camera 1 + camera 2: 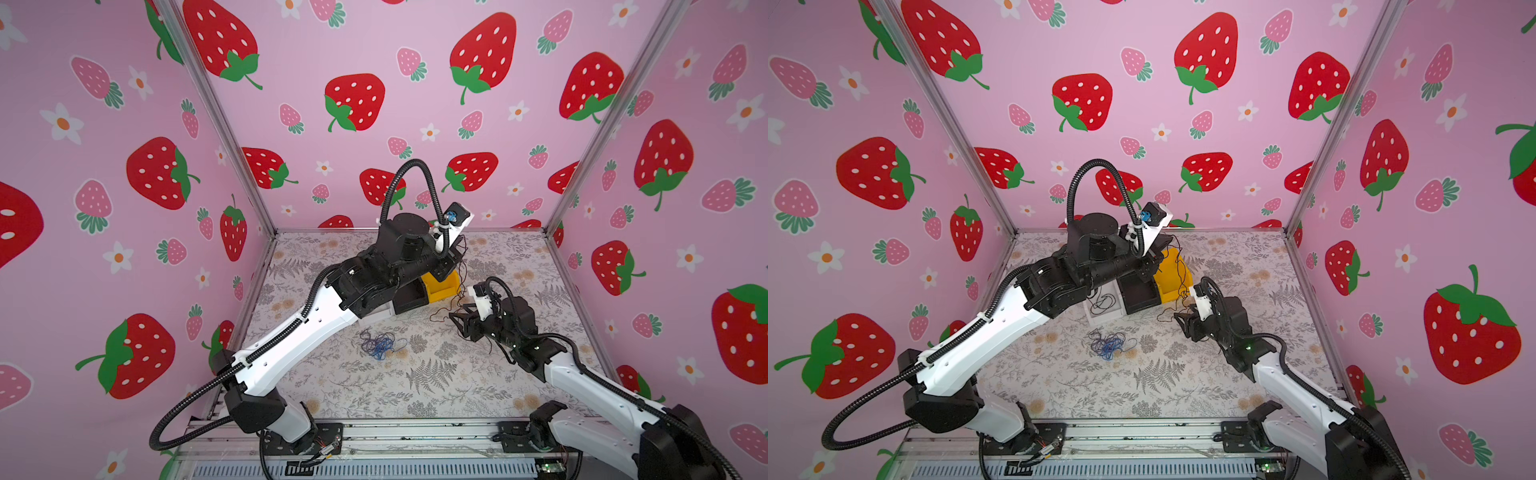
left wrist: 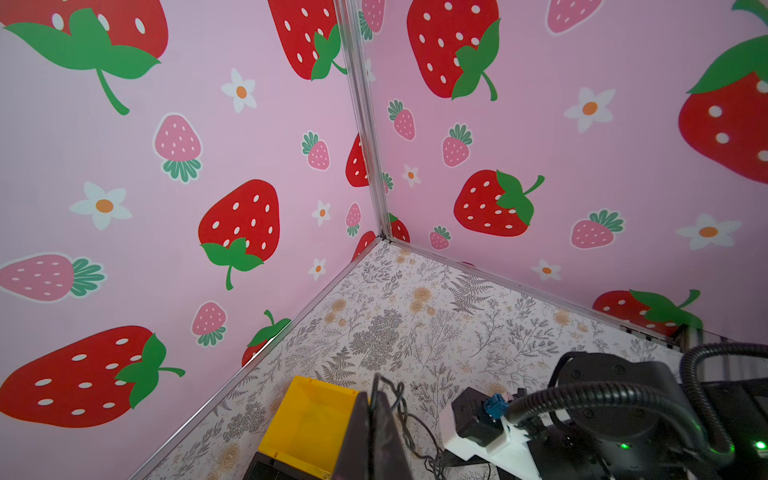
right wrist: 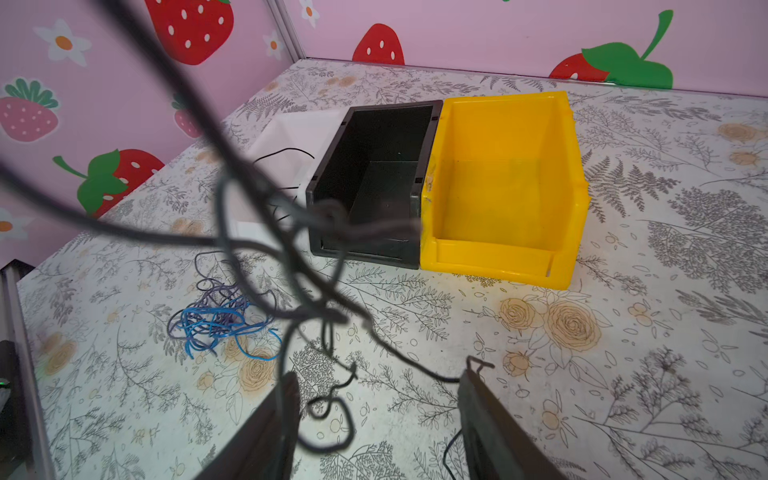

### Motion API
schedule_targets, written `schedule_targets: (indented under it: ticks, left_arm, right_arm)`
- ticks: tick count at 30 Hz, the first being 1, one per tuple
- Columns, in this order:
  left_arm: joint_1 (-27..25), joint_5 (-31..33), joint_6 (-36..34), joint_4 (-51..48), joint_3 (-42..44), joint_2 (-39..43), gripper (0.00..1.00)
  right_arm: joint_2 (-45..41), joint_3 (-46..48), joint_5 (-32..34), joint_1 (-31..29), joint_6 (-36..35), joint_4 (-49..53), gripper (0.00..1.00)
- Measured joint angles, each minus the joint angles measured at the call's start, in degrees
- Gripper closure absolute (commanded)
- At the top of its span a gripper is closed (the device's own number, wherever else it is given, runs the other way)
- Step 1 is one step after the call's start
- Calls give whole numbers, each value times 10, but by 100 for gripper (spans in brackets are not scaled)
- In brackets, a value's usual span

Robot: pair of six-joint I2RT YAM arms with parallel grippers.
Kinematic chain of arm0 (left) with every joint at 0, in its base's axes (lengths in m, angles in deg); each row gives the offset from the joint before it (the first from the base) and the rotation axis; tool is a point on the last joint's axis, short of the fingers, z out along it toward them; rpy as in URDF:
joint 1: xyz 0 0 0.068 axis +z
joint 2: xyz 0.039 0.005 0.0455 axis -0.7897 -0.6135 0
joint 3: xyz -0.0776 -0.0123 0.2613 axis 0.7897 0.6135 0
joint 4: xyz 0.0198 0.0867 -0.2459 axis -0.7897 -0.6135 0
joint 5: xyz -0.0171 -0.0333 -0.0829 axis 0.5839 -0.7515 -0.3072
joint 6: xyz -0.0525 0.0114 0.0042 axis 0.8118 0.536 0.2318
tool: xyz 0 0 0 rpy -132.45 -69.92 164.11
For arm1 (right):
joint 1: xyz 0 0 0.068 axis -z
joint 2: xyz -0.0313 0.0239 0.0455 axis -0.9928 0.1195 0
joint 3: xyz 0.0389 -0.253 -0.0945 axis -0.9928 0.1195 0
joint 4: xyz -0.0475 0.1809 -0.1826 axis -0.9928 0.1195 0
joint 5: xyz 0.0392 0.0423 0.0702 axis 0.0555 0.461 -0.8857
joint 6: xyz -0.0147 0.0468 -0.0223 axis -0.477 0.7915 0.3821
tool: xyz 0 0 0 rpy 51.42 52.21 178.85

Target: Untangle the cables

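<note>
My left gripper (image 2: pixel 376 395) is raised over the yellow bin (image 2: pixel 307 419) and shut on a thin black cable (image 2: pixel 402 416), which loops out above the tips and trails down. In both top views that cable (image 1: pixel 1179 266) hangs from the left gripper (image 1: pixel 453 255) towards my right gripper (image 1: pixel 459 318), which is low over the table. The right gripper (image 3: pixel 379 374) is open, its jaws wide apart. Black cable strands (image 3: pixel 431 376) curl between them and one end drapes over a fingertip (image 3: pixel 469 378). A tangle of blue and purple cables (image 1: pixel 380 343) (image 3: pixel 216 320) lies on the table, apart from both grippers.
Three bins stand side by side behind the tangle: white (image 3: pixel 291 137), black (image 3: pixel 374 178) and yellow (image 3: pixel 498 187). A black cable (image 1: pixel 1102 303) lies in the white bin. Pink strawberry walls close in the floral table (image 1: pixel 436 374) at the back and on both sides.
</note>
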Motion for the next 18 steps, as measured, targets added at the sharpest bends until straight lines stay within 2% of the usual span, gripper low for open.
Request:
schedule_targets:
  ticks: [4,8,12,18]
  left_arm:
    - [-4,4,-3,0,0,0,100]
    - [-5,7,-6,2,0,0,100]
    - [-5,20,-16,2,0,0,100]
    - [5,34,-25,2,0,0,100]
  right_arm:
    - [9,0,8,0,16,-34,51]
    - [9,0,-5,0,30,-90,75]
    - [7,-1,-9,0,24,-99,91]
    - [-34,16,4,4,21,-79,94]
